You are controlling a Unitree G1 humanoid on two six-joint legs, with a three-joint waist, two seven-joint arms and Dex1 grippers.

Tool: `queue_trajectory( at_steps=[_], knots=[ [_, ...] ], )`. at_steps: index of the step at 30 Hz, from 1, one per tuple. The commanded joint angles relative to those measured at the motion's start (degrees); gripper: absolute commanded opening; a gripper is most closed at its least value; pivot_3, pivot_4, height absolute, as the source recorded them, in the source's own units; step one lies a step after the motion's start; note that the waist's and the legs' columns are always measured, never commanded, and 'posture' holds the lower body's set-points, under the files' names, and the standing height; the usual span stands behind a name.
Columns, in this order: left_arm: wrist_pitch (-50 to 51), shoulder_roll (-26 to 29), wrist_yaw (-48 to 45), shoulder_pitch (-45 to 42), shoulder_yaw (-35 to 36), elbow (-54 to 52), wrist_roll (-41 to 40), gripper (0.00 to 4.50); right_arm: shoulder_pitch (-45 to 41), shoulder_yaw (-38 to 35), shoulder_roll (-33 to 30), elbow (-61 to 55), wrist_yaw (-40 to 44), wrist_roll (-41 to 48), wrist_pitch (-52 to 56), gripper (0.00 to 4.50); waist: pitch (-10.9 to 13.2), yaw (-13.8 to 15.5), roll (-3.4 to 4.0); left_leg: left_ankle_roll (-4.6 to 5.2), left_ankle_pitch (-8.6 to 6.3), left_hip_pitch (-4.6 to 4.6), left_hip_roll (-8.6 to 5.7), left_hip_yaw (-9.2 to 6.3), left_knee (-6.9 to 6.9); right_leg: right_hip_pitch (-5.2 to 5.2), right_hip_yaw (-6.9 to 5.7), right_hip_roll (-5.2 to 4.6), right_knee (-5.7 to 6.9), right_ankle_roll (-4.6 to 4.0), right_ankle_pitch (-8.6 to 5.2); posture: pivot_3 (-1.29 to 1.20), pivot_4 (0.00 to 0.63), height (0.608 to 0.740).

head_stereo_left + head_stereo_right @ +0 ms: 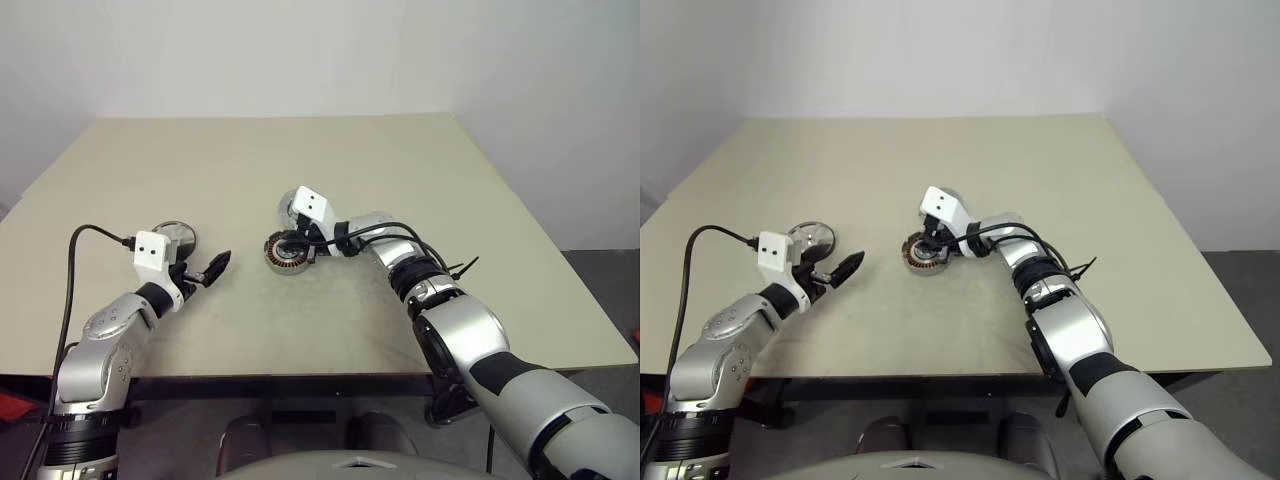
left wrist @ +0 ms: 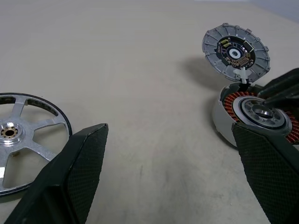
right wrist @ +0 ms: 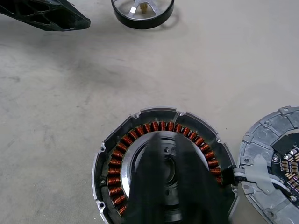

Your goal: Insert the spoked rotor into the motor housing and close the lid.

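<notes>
- Motor housing (image 3: 163,168) mid-table, copper windings ringing pale hub, lid (image 2: 236,50) tilted open beside.
- Right gripper (image 1: 296,243) shut above hub.
- Spoked rotor (image 2: 21,140), shiny silver, beside wide-open left gripper (image 1: 212,268).

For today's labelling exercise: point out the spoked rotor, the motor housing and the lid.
spoked rotor (image 2: 21,135), left wrist view, on a silver spoke.
motor housing (image 3: 122,150), right wrist view, on the copper windings.
lid (image 2: 236,49), left wrist view, on its dark inner face.
</notes>
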Motion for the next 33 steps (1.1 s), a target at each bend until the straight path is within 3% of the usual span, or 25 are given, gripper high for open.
queue_trajectory(
  at_steps=[1,13,24,33],
  knots=[
    [-0.9,0.2,0.2,-1.0,0.3,-0.5,0.5,4.50,-1.4,-0.7,0.3,-1.5,-0.7,0.6,-0.2,0.03,0.0,0.0,0.00,0.00,0.00,0.00,0.00,0.00,0.00,0.00,0.00,0.00,0.00,0.00,0.00,0.00,0.000,0.740],
    [-1.0,0.4,0.3,-1.0,0.9,-0.4,0.9,4.50,3.5,1.8,1.8,-1.4,-4.8,-2.5,1.1,0.03,0.0,0.0,-0.01,0.00,0.00,0.02,-0.01,0.00,0.00,0.01,0.01,0.00,0.02,0.00,0.00,0.00,0.000,0.740],
    [-0.9,-0.3,0.6,-1.4,1.1,-0.2,0.5,4.50,0.7,-1.8,0.7,-5.0,-4.3,1.6,2.3,0.03,0.0,0.0,0.00,-0.03,0.02,0.14,-0.01,0.00,0.00,0.08,0.02,0.00,0.08,0.00,0.00,0.00,0.000,0.740],
    [-0.4,-2.2,4.3,-0.3,5.3,-0.7,-1.3,4.50,0.1,-2.7,-0.8,-6.7,-4.7,2.6,2.9,0.03,0.0,0.0,0.00,-0.03,0.02,0.02,0.00,0.00,-0.01,0.00,0.02,0.01,0.02,-0.01,-0.01,0.00,0.000,0.740]
  ],
)
